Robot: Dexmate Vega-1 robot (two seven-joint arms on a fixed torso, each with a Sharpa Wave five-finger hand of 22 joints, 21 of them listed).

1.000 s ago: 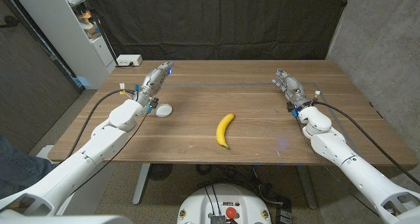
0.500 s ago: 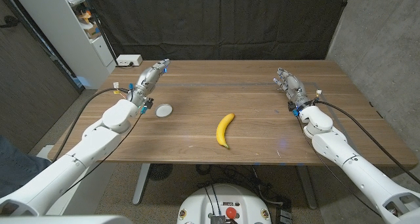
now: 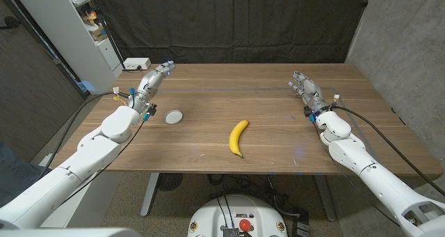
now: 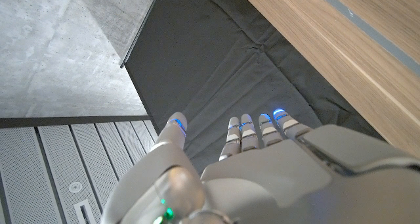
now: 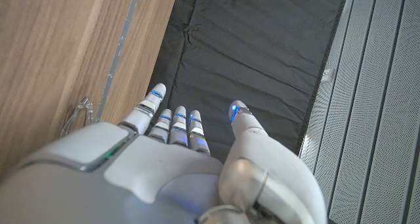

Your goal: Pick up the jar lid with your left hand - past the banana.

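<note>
A small round white jar lid [image 3: 174,116] lies on the wooden table [image 3: 264,91], left of a yellow banana [image 3: 238,137] near the table's middle. My left hand [image 3: 151,83] is over the table's far left part, beyond and left of the lid, fingers stretched out and holding nothing. In the left wrist view that hand [image 4: 262,171] points its straight fingers at the dark curtain. My right hand [image 3: 306,92] stands at the table's right side, fingers extended and empty; its own view shows the hand [image 5: 177,158] the same way.
A white box [image 3: 137,63] sits at the table's far left corner. A white shelf unit [image 3: 83,28] stands beyond the left edge. A black curtain [image 3: 229,21] hangs behind the table, with a concrete wall [image 3: 403,42] on the right.
My left arm has swung left and farther back, away from the lid. The right arm, lid and banana have stayed put.
</note>
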